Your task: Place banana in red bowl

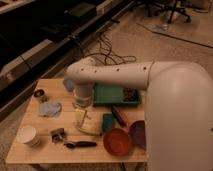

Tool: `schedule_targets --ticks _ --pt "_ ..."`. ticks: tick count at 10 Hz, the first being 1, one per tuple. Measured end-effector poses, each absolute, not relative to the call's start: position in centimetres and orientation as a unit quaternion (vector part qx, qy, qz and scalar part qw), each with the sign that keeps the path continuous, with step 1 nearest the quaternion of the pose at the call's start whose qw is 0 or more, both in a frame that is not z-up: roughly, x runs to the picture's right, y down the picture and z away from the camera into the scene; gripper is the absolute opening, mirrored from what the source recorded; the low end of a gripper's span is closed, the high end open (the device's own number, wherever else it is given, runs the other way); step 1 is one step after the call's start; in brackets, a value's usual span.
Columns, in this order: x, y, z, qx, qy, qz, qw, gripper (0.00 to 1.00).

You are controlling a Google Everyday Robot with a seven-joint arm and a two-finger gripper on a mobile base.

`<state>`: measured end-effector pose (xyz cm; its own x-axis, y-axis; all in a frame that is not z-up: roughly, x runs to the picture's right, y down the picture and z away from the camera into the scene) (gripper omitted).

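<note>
The banana (90, 127) is a pale yellow, elongated fruit lying on the wooden table (30, 152), left of centre. My gripper (83, 116) hangs straight down from the white arm and sits right over the banana's left end, well above it. The red bowl (117, 141) stands near the table's front edge, a short way to the right of the banana, and nothing shows inside it. The arm hides part of the table's right side.
A dark purple bowl (138, 134) touches the red bowl's right side. A green sponge (108, 121) and a dark stick-like object (118, 115) lie between banana and bowls. Also here: green tray (117, 95), blue cloth (50, 108), white cup (28, 135), black tool (80, 144).
</note>
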<state>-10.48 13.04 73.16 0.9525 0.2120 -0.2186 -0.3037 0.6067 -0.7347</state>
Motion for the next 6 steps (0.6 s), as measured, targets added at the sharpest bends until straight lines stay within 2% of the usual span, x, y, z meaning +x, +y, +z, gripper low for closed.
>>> schedule_targets --ticks 3,6 --pt "-9.2 15.9 76.6 -0.384 0.137 0.149 0.901 0.8" --pt "-7.9 16.7 77.6 -0.323 0.139 0.146 0.925 0.8"
